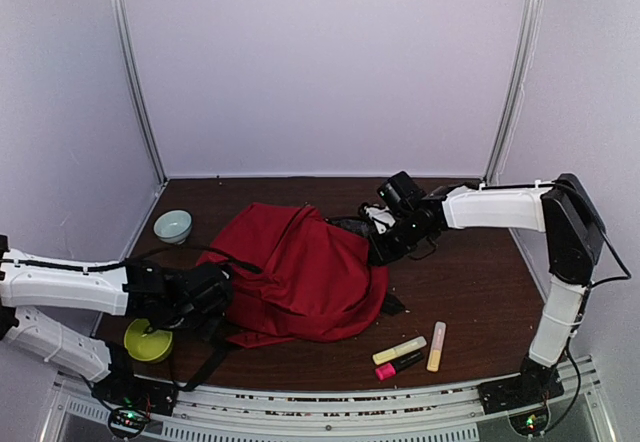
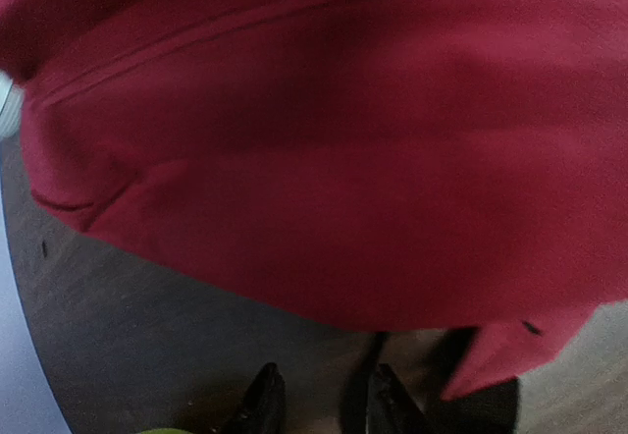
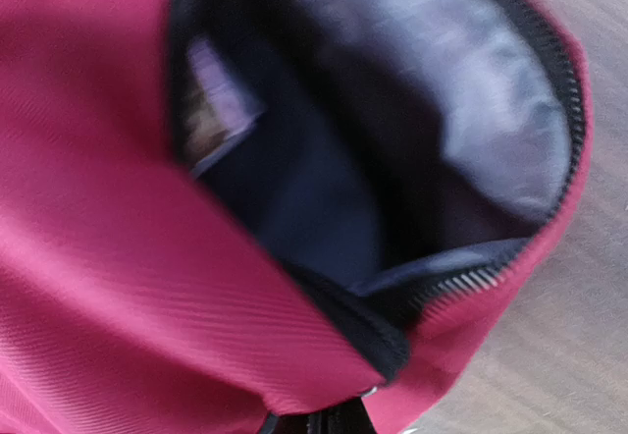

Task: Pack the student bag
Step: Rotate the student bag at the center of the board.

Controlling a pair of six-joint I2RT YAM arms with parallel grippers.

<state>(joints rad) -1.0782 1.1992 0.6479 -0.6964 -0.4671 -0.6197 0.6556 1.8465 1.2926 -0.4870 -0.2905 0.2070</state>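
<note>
- student bag (image 2: 334, 149): red fabric fills upper and middle frame, blurred, seam lines slanting across upper left, small flap hanging lower right
- dark wood table (image 2: 147, 346) bare at lower left, paler patch at lower right
- left gripper (image 2: 325, 405) bottom centre, two black fingertips (image 2: 263, 403) apart, below bag edge, dark strip between them, contact unclear
- yellow-green sliver (image 2: 162, 431) at bottom edge
- pale object (image 2: 6, 105) at left edge, unidentifiable

One student bag (image 1: 300, 272), two bowls (image 1: 173, 226), three highlighters (image 1: 400, 349), two robot arms (image 1: 495, 207).
</note>
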